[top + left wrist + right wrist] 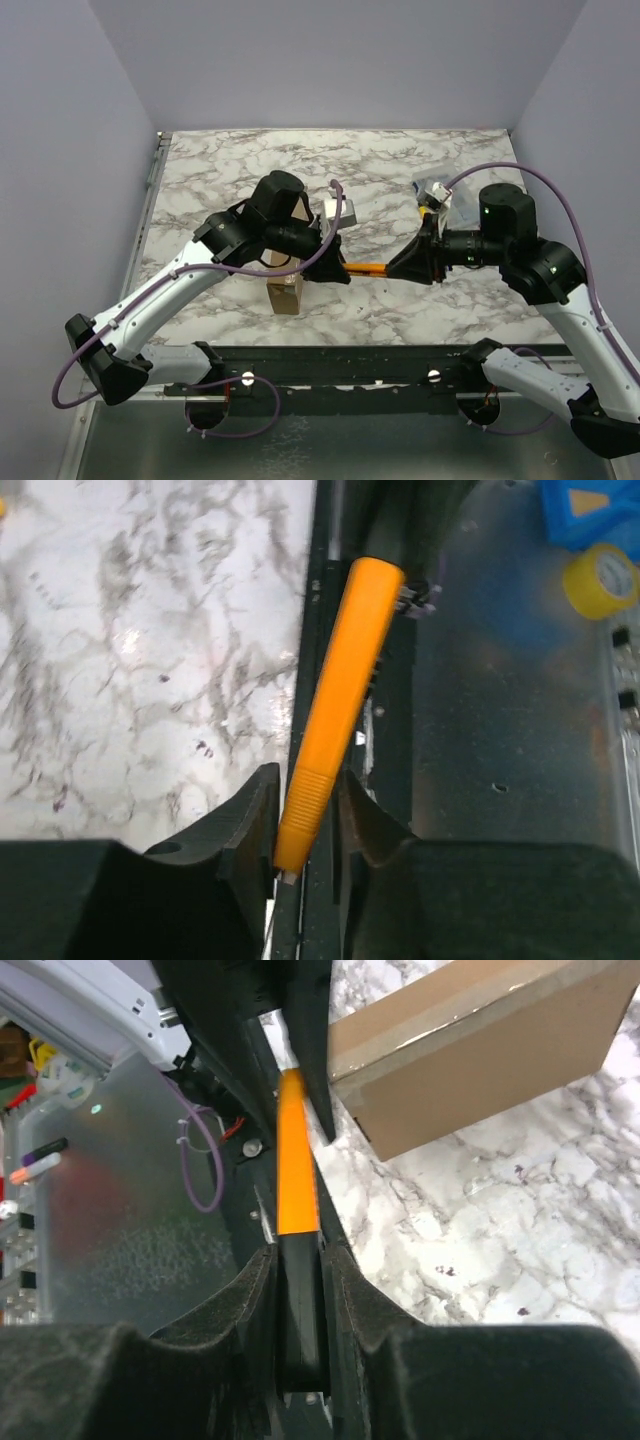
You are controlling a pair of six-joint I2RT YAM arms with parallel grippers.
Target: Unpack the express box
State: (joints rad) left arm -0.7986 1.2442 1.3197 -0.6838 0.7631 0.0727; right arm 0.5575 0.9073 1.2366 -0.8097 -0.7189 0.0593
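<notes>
Clamps ribbed end of orange tool [340, 680] in left gripper [307, 780], jaws narrow, a finger against each side. Grips same tool's black end in right gripper [300, 1255], jaws closed down tight on it. Stretches the tool between both grippers, over the marble table [400, 160], toward its near edge. Shows express box [470, 1050] on the table just beside the tool's orange part, close to left gripper; plain brown cardboard. Hides most of it under left arm in top view, only a brown patch showing; cannot tell lid state. Further out: small white item [340, 210] behind left arm, mixed clutter [435, 195] by right arm, yellow tape roll [600, 580] on grey surface past table's edge.
</notes>
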